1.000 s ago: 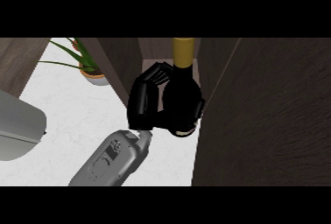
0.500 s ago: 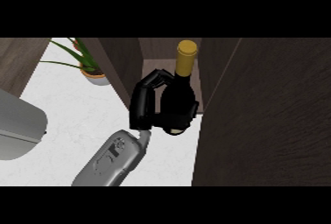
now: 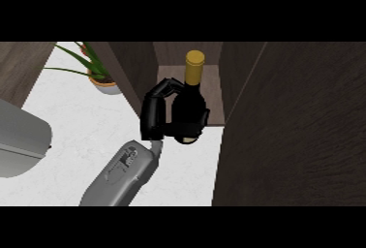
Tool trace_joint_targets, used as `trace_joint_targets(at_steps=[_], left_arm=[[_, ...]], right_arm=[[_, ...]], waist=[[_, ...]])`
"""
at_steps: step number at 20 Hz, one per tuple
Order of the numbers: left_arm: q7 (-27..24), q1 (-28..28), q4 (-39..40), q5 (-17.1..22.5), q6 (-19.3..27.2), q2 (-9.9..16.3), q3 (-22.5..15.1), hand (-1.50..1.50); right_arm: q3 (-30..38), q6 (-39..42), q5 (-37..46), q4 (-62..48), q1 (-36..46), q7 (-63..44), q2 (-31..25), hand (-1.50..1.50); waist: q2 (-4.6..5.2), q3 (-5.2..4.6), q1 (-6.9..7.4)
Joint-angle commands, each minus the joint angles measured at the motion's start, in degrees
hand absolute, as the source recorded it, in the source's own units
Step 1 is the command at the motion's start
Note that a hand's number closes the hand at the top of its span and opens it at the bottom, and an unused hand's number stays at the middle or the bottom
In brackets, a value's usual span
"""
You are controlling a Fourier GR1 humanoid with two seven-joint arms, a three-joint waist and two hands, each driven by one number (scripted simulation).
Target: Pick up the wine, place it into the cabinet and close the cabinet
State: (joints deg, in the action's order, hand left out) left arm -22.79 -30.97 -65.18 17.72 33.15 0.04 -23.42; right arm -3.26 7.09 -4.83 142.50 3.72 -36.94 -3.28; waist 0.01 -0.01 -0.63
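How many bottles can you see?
1. The wine bottle with a yellow top stands at the opening of the cabinet, with the left hand curled round it. Others could be hidden behind the cabinet door.

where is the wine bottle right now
In the head view's centre, the dark wine bottle with gold cap is at the open wooden cabinet mouth, held by one black hand.
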Motion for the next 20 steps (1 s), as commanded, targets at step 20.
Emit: trace_joint_targets(at_steps=[20], left_arm=[[-4.0, -15.6, 24.7, 4.1, -7.5, 0.0, 11.2, 1.5]], right_arm=[[2.8, -0.1, -6.7, 6.1, -1.9, -2.1, 0.5, -1.5]], waist=[[0.06, 0.02, -0.32]])
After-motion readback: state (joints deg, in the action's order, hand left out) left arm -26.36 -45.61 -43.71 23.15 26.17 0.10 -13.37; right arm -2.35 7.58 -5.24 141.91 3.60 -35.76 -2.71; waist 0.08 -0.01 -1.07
